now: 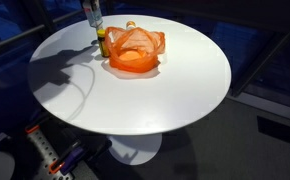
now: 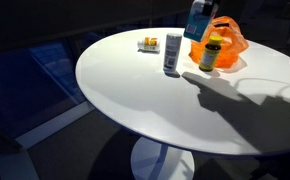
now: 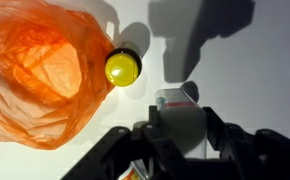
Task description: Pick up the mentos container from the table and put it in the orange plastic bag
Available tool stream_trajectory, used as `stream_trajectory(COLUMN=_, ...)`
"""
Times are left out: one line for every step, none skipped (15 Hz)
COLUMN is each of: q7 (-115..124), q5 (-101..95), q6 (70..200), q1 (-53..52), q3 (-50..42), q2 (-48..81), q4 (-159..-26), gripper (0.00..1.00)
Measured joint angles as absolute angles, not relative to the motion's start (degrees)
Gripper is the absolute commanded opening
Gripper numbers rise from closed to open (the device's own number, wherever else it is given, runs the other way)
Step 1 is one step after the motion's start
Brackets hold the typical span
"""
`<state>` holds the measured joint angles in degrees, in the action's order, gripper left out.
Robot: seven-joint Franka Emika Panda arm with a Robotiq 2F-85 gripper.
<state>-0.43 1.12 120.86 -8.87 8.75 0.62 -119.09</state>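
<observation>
The mentos container (image 2: 197, 20), white with a blue label, hangs above the table in my gripper. In the wrist view my gripper (image 3: 180, 118) is shut on it; its pale top (image 3: 175, 99) shows between the two dark fingers. The crumpled orange plastic bag (image 3: 40, 75) lies open on the white table, just beside and below the held container; it shows in both exterior views (image 1: 135, 52) (image 2: 225, 38). In an exterior view my gripper (image 1: 91, 13) is at the far edge of the table, next to the bag.
A small bottle with a yellow cap (image 3: 122, 67) stands against the bag's edge (image 2: 211, 53). A white cylinder (image 2: 172, 52) stands nearby, and a small bottle lies on its side. The round white table (image 1: 135, 100) drops off on all sides.
</observation>
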Motion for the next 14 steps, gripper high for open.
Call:
stream_trajectory(q7=-0.4, q5=1.1, q6=120.0, q1=-8.5, q3=8.3, q2=-0.4, q4=-118.5, gripper=0.22)
stream_trajectory(q7=-0.3, q5=1.1, q6=119.3, q1=-8.0, q3=7.8, q2=-1.2, q4=-118.0, gripper=0.22)
stream_trajectory(q7=-0.3, q5=1.1, q6=118.8, q1=-7.5, q3=7.4, q2=-2.0, q4=-117.6, gripper=0.22)
stream_trajectory(q7=-0.2, q5=1.1, q6=118.3, q1=-7.0, q3=6.8, q2=-2.7, q4=-117.1, gripper=0.22)
stream_trajectory(q7=-0.2, q5=1.1, q6=118.1, q1=-6.5, q3=6.3, q2=-3.2, q4=-116.8, gripper=0.22)
stream_trajectory(q7=-0.2, q5=1.1, q6=118.0, q1=-5.9, q3=5.8, q2=-3.6, q4=-116.6, gripper=0.22)
stream_trajectory(q7=-0.1, q5=1.0, q6=117.9, q1=-5.3, q3=5.2, q2=-3.9, q4=-116.4, gripper=0.22)
stream_trajectory(q7=-0.1, q5=1.0, q6=117.9, q1=-4.7, q3=4.7, q2=-4.0, q4=-116.4, gripper=0.22)
stream_trajectory(q7=-0.1, q5=1.0, q6=117.9, q1=-4.1, q3=4.1, q2=-4.0, q4=-116.4, gripper=0.22)
stream_trajectory(q7=-0.1, q5=1.0, q6=117.9, q1=-3.6, q3=3.5, q2=-4.0, q4=-116.5, gripper=0.22)
stream_trajectory(q7=-0.1, q5=1.0, q6=117.9, q1=-3.0, q3=3.0, q2=-4.0, q4=-116.5, gripper=0.22)
stream_trajectory(q7=-0.1, q5=1.0, q6=117.9, q1=-2.5, q3=2.5, q2=-3.8, q4=-116.7, gripper=0.22)
stream_trajectory(q7=-0.1, q5=1.0, q6=118.0, q1=-2.0, q3=2.0, q2=-3.5, q4=-116.8, gripper=0.22)
stream_trajectory(q7=-0.1, q5=1.0, q6=118.0, q1=-1.6, q3=1.6, q2=-3.1, q4=-117.1, gripper=0.22)
